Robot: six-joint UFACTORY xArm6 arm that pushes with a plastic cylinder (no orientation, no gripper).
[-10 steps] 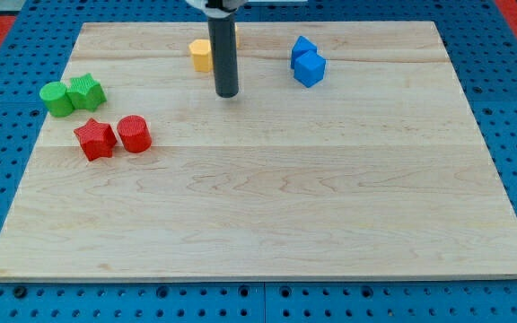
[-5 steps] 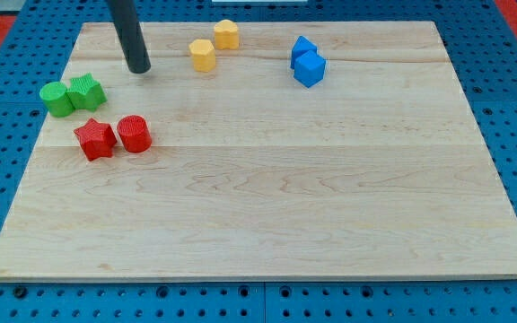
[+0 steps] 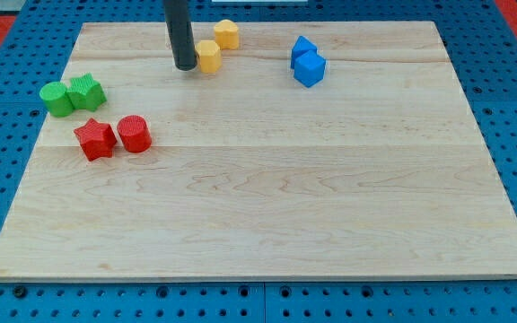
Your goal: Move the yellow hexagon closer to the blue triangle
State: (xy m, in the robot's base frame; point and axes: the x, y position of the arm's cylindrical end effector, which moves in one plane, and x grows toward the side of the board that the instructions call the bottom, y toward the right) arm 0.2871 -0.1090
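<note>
My tip is resting on the wooden board near the view's top, just to the view's left of the yellow hexagon and looking as if it is touching that block's left side, though a thin gap cannot be ruled out. The rod is a plain dark bar with nothing to open or close, and it is holding nothing. It is running straight up out of the view's top edge.

The yellow hexagon is sitting close to the board's top edge, with a second yellow block, rounder in outline, lying just up and to its right, near but apart from it. Further to the view's right, across a stretch of bare wood, two blue blocks are standing against each other: the blue triangle behind and a blue cube in front of it and slightly to the right. The strip of board between the hexagon and the blue pair is lying open.

At the view's left, well apart from my tip, a green cylinder and a green star are touching, and below them a red star and a red cylinder are sitting side by side. The whole lower half of the board is showing bare wood out to its edges
</note>
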